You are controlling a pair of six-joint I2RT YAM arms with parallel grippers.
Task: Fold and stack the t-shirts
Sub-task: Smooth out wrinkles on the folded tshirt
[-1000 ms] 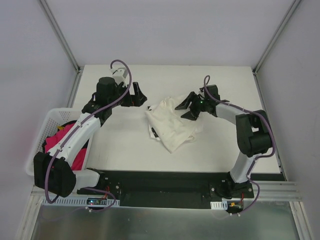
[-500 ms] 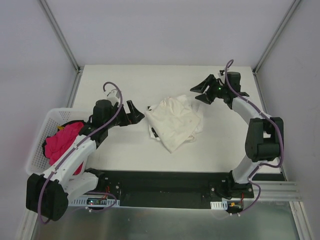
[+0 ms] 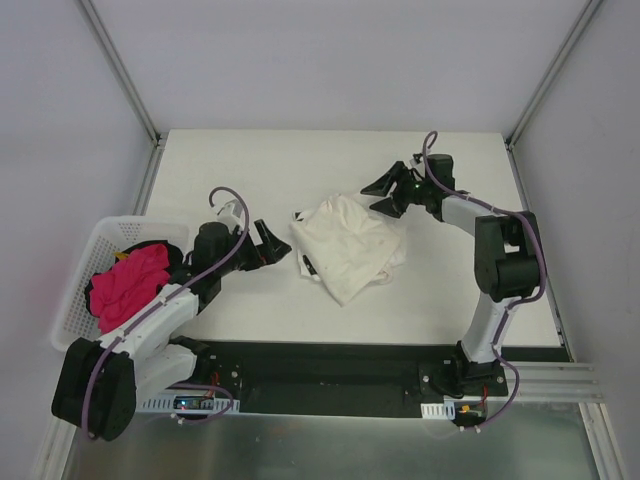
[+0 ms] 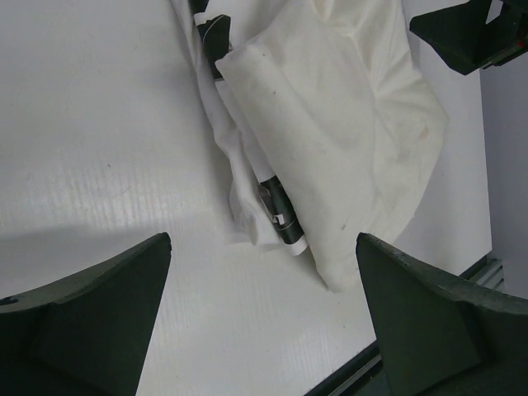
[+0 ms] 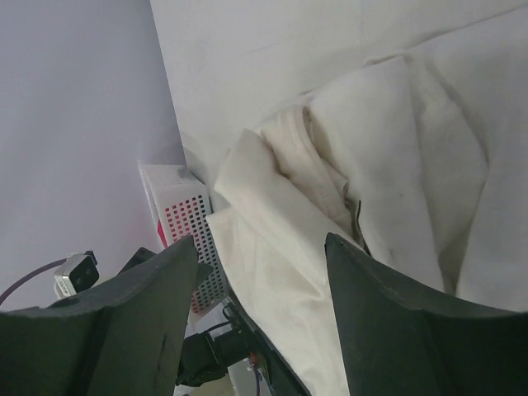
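Left arm (image 3: pixel 165 300): low, extended; left tool (image 3: pixel 271 244) jaws wide, empty.
Right arm (image 3: pixel 497 255): folded leftward; right tool (image 3: pixel 382 197) jaws parted, empty.
T-shirts (image 3: pixel 350 245): between both tools; long axis from right tool nearward.

Crumpled t-shirts (image 4: pixel 346 124) lie ahead; left gripper (image 4: pixel 262 246) gapes empty

cream-white t-shirt (image 3: pixel 352 243) loosely folded, rumpled, frame centre; white t-shirt with black marks (image 3: pixel 306 263) underneath, edge peeking out left
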